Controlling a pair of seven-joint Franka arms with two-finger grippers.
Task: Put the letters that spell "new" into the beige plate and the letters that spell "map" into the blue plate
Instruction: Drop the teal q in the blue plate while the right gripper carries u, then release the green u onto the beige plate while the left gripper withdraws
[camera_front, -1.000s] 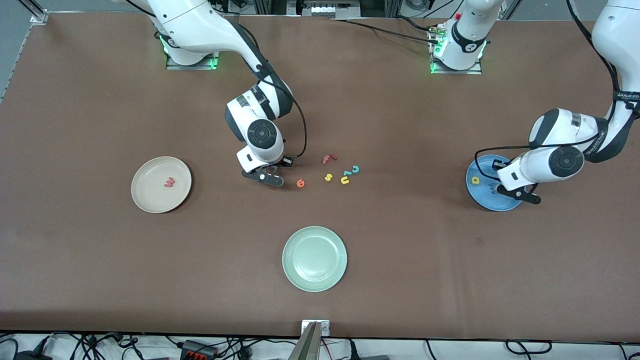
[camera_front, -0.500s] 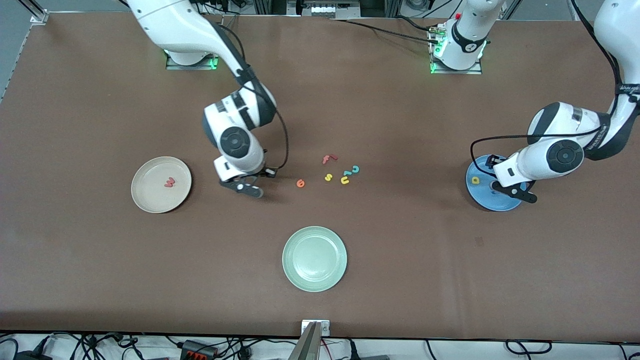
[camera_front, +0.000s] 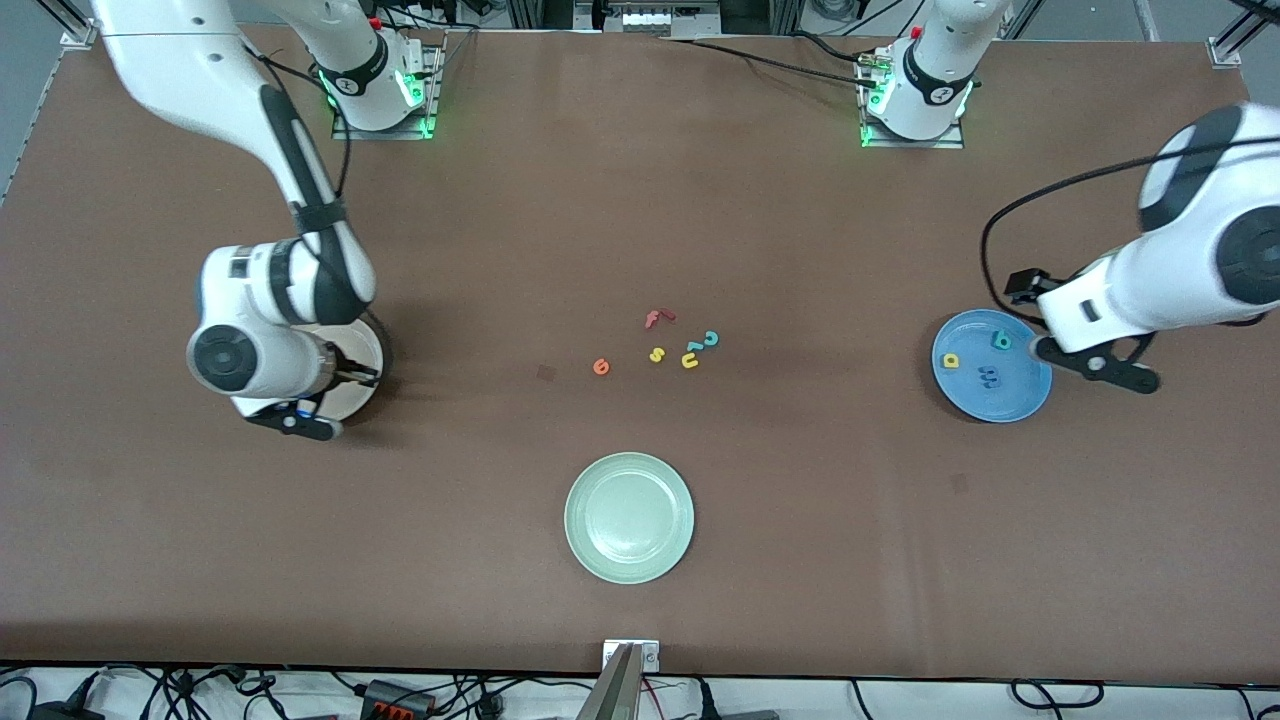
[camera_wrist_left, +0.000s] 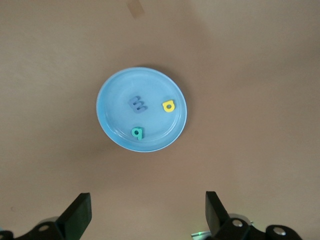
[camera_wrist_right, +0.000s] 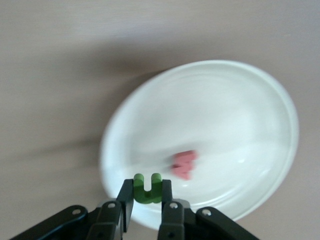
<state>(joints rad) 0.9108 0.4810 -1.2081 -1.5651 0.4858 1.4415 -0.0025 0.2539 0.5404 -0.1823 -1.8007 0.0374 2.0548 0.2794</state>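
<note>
My right gripper (camera_wrist_right: 148, 190) is shut on the green "n" (camera_wrist_right: 148, 188) and hangs over the rim of the beige plate (camera_wrist_right: 225, 100), where the red-pink "w" (camera_wrist_right: 183, 164) lies. In the front view that gripper (camera_front: 295, 418) covers most of the beige plate (camera_front: 352, 398). The orange "e" (camera_front: 601, 367) lies on the table at mid-table. The blue plate (camera_front: 1020, 395) holds the blue "m" (camera_front: 990, 377), yellow "a" (camera_front: 951, 361) and teal "p" (camera_front: 1001, 340). My left gripper (camera_front: 1098, 365) is open and empty, just off that plate's edge toward the left arm's end.
Beside the "e" lie a red "f" (camera_front: 657, 318), a yellow "s" (camera_front: 657, 354), a yellow "u" (camera_front: 690, 360) and a teal "c" (camera_front: 711, 339). A pale green plate (camera_front: 629, 517) sits nearer the front camera than these letters.
My right arm carried the green "n" from beside the loose letters to over the beige plate. My left gripper opened, left the teal "p" in the blue plate and drew off its edge.
</note>
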